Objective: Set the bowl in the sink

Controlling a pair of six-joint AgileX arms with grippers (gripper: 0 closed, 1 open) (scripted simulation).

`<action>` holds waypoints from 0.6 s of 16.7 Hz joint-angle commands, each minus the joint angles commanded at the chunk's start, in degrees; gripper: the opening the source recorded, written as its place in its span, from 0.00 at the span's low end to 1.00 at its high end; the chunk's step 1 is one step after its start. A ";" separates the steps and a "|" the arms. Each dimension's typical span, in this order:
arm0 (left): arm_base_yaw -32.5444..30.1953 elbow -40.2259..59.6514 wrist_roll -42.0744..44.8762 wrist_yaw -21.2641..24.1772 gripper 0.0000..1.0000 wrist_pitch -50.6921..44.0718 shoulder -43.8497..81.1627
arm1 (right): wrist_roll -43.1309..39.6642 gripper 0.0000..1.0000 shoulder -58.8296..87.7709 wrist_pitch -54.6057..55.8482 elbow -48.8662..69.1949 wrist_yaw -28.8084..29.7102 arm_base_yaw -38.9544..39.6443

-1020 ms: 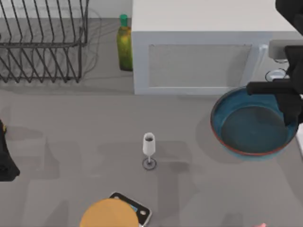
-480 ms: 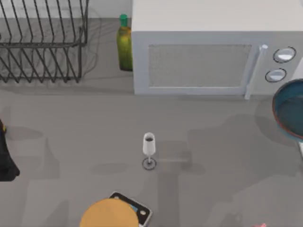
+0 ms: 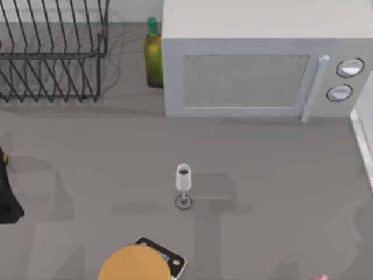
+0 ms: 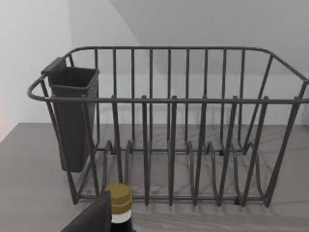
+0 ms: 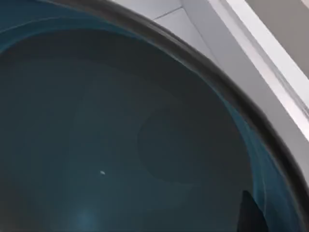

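The bowl (image 5: pixel 120 145) sits very close under my right wrist camera, its glossy dark teal inside and dark rim spread across the view. A dark fingertip (image 5: pixel 251 215) of my right gripper rests at the bowl's rim, holding it. Beyond the rim lie the white walls of the sink (image 5: pixel 227 38). In the top view the sink's white edge (image 3: pixel 362 146) runs along the table's right side. My left arm (image 3: pixel 7 195) stays parked at the table's left edge.
A wire dish rack (image 3: pixel 52 52) stands at the back left, with a green bottle (image 3: pixel 153 55) and a white microwave (image 3: pixel 256 64) to its right. A wine glass (image 3: pixel 183 184) stands mid-table. An orange-tan disc (image 3: pixel 134 265) lies on a small device at the front.
The bowl and my right gripper have moved to the right, off the table and out of the top view. The left arm has not moved.
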 joint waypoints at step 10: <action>0.00 0.00 0.00 0.00 1.00 0.00 0.00 | -5.15 0.00 -6.78 40.49 -9.94 -13.80 -0.51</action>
